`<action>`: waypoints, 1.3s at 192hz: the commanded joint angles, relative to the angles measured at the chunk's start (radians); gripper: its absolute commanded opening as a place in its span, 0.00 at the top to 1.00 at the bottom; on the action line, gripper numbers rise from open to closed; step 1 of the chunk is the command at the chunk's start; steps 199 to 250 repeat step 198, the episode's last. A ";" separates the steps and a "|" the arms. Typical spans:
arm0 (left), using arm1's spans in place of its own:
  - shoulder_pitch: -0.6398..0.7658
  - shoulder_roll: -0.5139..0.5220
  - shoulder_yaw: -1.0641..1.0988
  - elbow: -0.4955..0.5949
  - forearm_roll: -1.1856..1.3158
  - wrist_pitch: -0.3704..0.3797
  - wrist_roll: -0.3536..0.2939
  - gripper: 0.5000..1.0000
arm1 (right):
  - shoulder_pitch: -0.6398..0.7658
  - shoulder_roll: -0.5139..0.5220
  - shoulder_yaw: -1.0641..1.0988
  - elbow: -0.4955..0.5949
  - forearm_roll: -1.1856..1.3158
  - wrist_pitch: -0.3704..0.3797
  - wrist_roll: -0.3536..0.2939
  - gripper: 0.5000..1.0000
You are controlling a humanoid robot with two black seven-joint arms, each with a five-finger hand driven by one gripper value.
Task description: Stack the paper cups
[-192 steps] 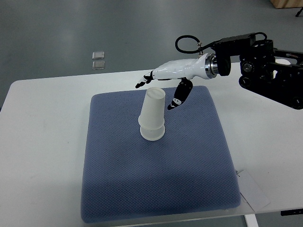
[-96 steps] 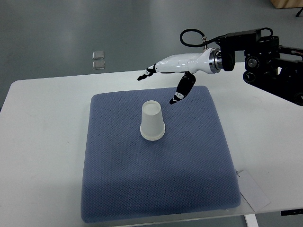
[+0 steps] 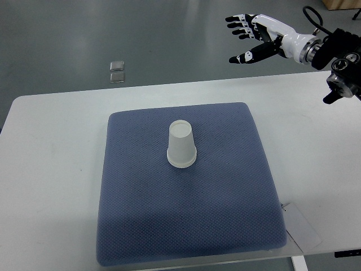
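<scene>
The stacked paper cups (image 3: 181, 145) are standing upside down, rims down, on the blue padded mat (image 3: 186, 226), a little toward its far side and near its middle from left to right. The mat is lying on the white table (image 3: 51, 169). The right hand (image 3: 255, 35) is hovering high at the far right, beyond the table's far edge and well apart from the cups, its fingers (image 3: 239, 23) spreading wide and gripping nothing. A white card (image 3: 302, 226) is resting by the mat's near right corner. Two small clear squares (image 3: 117, 71) are lying on the grey floor beyond the table.
</scene>
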State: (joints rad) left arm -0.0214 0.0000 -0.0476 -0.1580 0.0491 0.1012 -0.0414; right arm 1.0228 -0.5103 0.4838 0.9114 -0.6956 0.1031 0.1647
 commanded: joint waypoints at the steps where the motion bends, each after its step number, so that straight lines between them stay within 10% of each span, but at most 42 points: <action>1: 0.000 0.000 0.000 0.000 0.000 0.000 0.000 0.00 | -0.049 0.007 -0.001 -0.042 0.182 -0.086 -0.001 0.21; 56: 0.000 0.000 0.000 0.000 0.000 0.000 0.000 0.00 | -0.179 0.047 0.015 -0.088 0.502 -0.247 0.001 0.21; 250: 0.000 0.000 0.000 0.000 0.000 0.000 0.000 0.00 | -0.322 0.095 0.213 -0.094 0.548 -0.250 0.012 0.21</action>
